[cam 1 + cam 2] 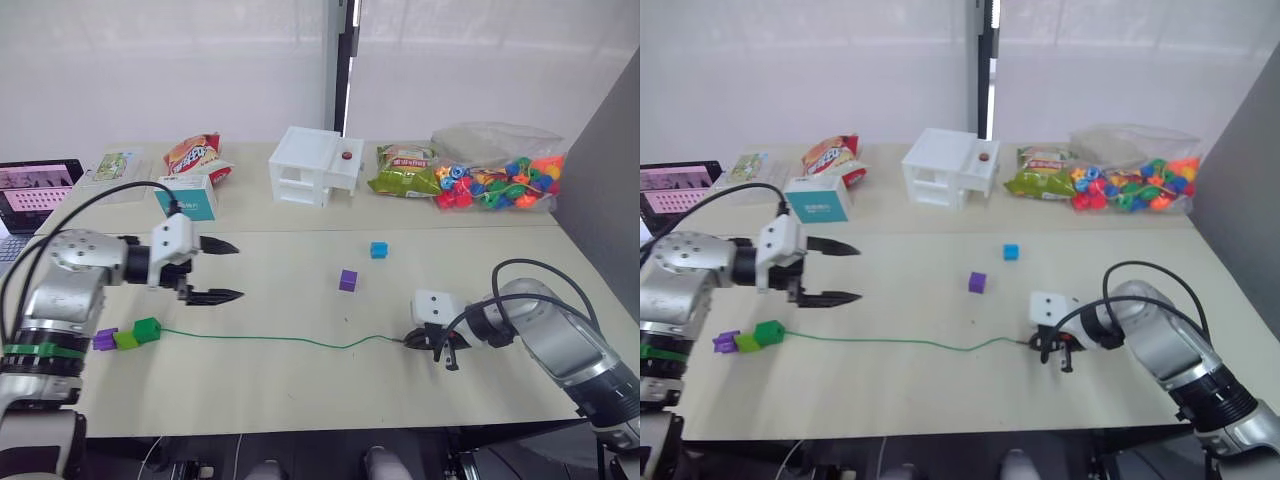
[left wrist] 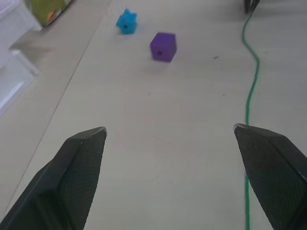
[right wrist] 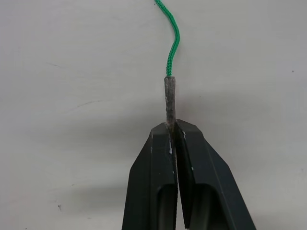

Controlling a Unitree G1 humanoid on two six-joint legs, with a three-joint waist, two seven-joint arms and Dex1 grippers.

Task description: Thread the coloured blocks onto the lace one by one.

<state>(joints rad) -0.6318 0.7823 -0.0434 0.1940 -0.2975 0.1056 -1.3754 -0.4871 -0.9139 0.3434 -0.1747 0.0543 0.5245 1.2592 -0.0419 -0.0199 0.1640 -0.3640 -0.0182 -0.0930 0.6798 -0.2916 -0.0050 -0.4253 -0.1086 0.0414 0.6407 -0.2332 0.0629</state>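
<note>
The green lace (image 1: 270, 342) lies across the table. A purple block (image 1: 104, 340), a lime block (image 1: 126, 340) and a darker green block (image 1: 147, 329) sit together at its left end. My right gripper (image 3: 171, 127) is shut on the lace's stiff grey tip (image 3: 170, 98), low on the table at the right. A loose purple block (image 1: 348, 280) and a blue block (image 1: 379, 250) rest mid-table. My left gripper (image 1: 228, 271) hovers open above the lace, right of the grouped blocks and pointing toward the loose purple block (image 2: 163, 46).
Along the back stand a white drawer cabinet (image 1: 312, 166), snack bags (image 1: 195, 155), a teal box (image 1: 190, 196) and a clear bag of bright beads (image 1: 500, 180). A laptop (image 1: 30, 195) sits at the far left. A grey panel stands on the right.
</note>
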